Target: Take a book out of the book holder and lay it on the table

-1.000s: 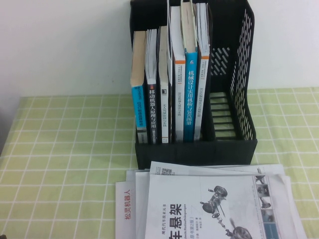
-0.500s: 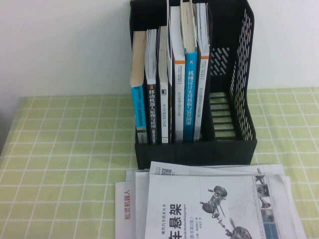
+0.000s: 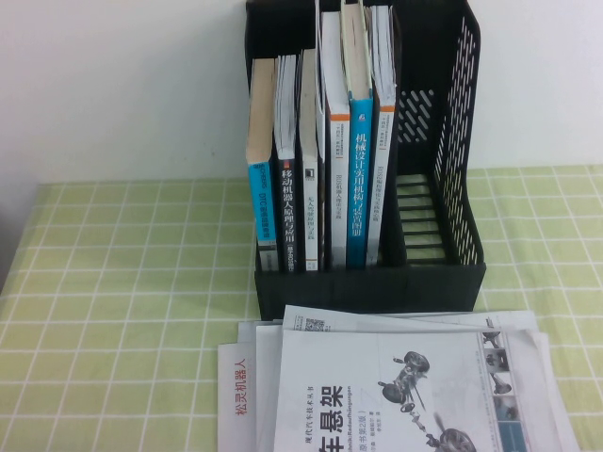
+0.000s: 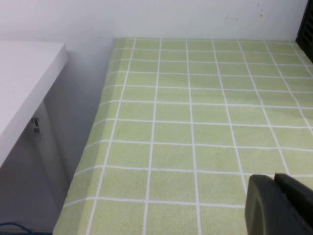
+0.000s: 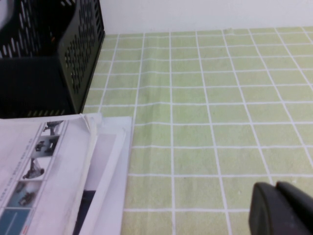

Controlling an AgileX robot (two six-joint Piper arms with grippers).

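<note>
My left gripper (image 4: 279,205) hovered low over the light green grid-cloth table (image 3: 113,282), its opening impossible to judge; the tall black plastic book holder (image 3: 367,282) stood centre, the white-fronted suspension book (image 3: 396,395) flat before it; my right gripper (image 5: 281,208) sat shut, empty

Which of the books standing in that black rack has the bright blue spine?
The bright-blue-spined book, second from the right among those upright in the black plastic book holder. Its neighbours on either side have white spines.
</note>
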